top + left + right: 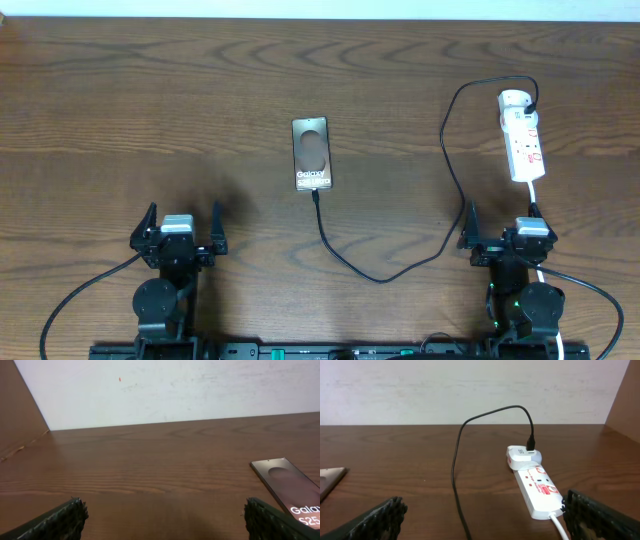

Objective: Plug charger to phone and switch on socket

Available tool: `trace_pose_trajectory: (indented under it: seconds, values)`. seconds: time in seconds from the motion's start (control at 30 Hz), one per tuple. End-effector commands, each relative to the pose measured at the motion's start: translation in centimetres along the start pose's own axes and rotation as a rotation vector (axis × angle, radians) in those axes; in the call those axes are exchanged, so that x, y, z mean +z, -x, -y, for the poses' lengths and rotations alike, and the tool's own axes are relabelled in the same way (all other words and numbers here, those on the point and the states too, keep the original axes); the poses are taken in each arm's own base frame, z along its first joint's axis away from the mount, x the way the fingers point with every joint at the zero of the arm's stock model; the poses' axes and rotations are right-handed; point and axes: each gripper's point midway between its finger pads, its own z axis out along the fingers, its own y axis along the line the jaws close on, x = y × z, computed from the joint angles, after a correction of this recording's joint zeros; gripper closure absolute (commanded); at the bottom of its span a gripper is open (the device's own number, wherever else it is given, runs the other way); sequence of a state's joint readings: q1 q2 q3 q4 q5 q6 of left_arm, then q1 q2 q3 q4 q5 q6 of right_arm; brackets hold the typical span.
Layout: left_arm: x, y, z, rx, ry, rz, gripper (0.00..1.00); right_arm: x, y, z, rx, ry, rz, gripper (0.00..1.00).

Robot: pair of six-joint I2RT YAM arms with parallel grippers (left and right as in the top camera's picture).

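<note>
- Cable of the charger (385,279) is looking light and limp, so it is likely going to flop and drag. Its small stiff tip is offering the only firm hold, best pinched across the moulded body just behind the end.
- Charger is showing as a thin black line. It is meeting the phone (310,153) at its 6 o'clock edge, sagging toward 5 o'clock, then climbing and looping into the 12 o'clock end of the socket (524,145). Whether the tip is seated I cannot tell.
- Phone is lying flat near the middle of the table (120,100), looking thin, slick and liable to slide when pushed.
- Socket is lying at 2 o'clock, white with small red marks; which one is the switch I cannot tell.
- Left gripper (183,215) at 7 o'clock and right gripper (501,215) at 5 o'clock are both standing wide, holding nothing.
</note>
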State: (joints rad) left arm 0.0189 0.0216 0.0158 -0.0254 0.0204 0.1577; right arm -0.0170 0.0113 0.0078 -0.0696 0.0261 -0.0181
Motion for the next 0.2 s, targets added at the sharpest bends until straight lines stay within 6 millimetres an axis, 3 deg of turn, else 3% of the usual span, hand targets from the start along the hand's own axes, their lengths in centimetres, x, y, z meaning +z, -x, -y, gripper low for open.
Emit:
trace_pose_trajectory:
  seconds: [0.0,0.17]
  values:
    - [0.06,-1.84,-0.40,0.012,0.024,-0.064,0.02,-0.02,-0.01,-0.05,0.006,0.000,0.002,0.01]
    - [0.06,-1.83,-0.39,0.012,0.024,-0.064,0.02,-0.02,-0.01,-0.05,0.005,0.000,0.002,0.01]
